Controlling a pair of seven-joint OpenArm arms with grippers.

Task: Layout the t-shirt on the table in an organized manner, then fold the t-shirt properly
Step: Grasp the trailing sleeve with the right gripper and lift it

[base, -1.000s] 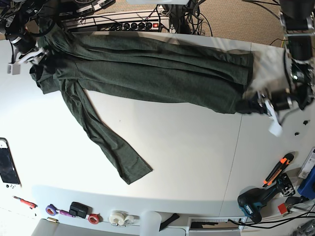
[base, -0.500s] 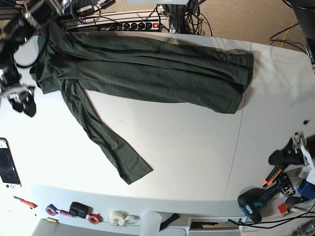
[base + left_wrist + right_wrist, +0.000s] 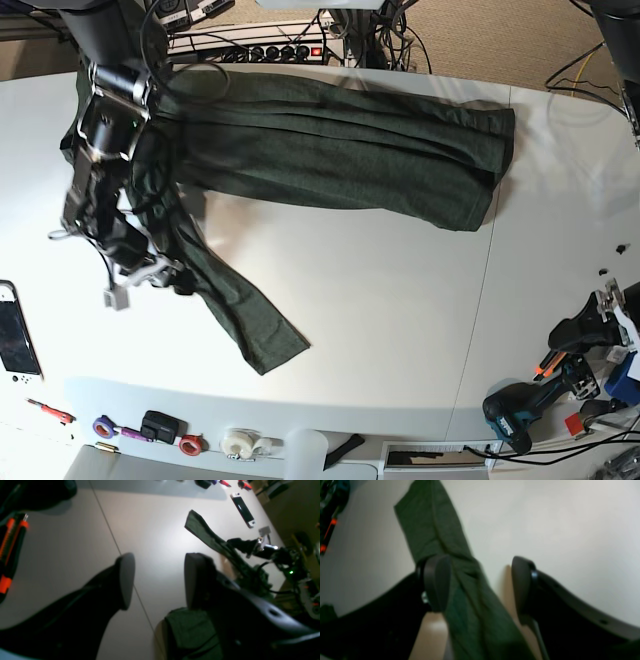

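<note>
On the white surface [image 3: 400, 300] the dark green heathered t-shirt [image 3: 330, 150] lies flat but rumpled, body along the far edge, long axis left-right in base view. One narrow strip [image 3: 225, 290] trails diagonally toward the near edge. Right end effector [image 3: 480, 582]: jaws wide, straddling that strip, holding nothing. Left end effector [image 3: 156, 580]: jaws wide and empty, over bare surface near the seam [image 3: 110, 530], well apart from the shirt.

t-shirt [image 3: 330, 150]: matt heathered knit cloth | table [image 3: 400, 330]: smooth white, slight sheen | gripper pads [image 3: 437, 580]: matt
</note>
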